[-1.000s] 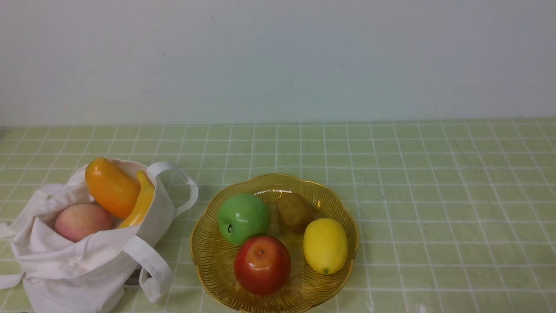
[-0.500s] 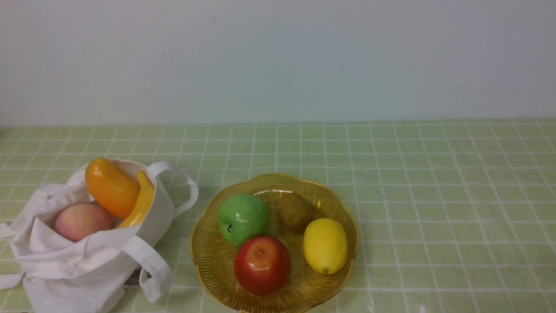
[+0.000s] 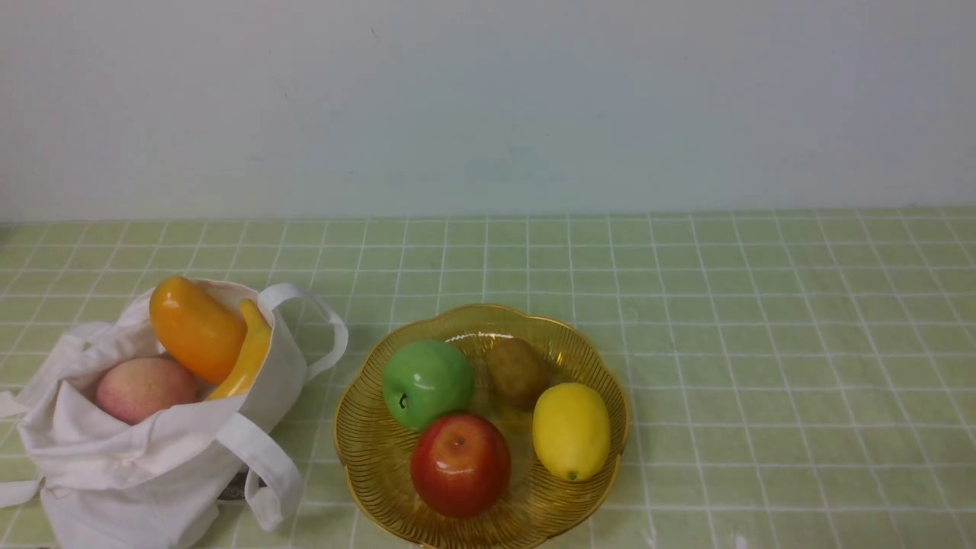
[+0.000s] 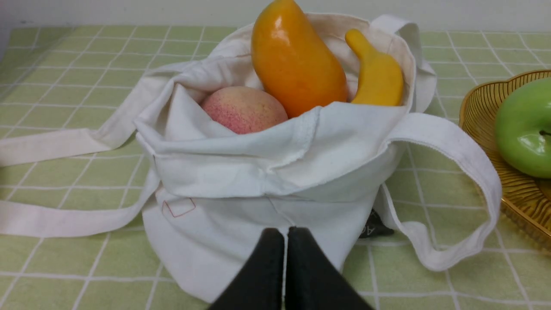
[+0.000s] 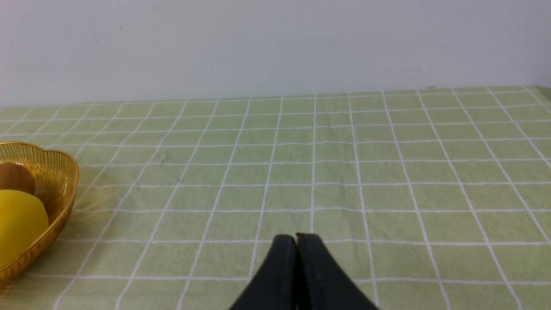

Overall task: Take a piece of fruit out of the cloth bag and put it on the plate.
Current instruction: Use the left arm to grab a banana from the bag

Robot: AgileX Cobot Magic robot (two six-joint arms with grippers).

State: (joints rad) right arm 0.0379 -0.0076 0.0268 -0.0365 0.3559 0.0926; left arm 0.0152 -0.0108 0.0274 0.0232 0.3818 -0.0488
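Note:
The white cloth bag [image 3: 152,450] [image 4: 275,172] slumps open at the front left of the table. A curved yellow banana [image 3: 248,354] [image 4: 376,73] pokes out of it beside an orange mango-like fruit [image 3: 194,328] [image 4: 295,58] and a pink peach [image 3: 145,389] [image 4: 243,110]. The amber plate [image 3: 366,450] [image 4: 480,101] [image 5: 62,172] stands just right of the bag. My left gripper [image 4: 286,232] is shut and empty, short of the bag's near side. Over bare cloth right of the plate, my right gripper [image 5: 296,238] is shut and empty. Neither gripper shows in the front view.
On the plate lie a green apple [image 3: 427,383] [image 4: 525,129], a red apple [image 3: 460,463], a lemon [image 3: 571,431] [image 5: 19,219] and a brown kiwi [image 3: 517,370] [image 5: 15,177]. The bag's loop handles [image 3: 263,465] [image 4: 452,142] hang toward the plate. A green checked tablecloth [image 3: 762,343] meets the wall behind.

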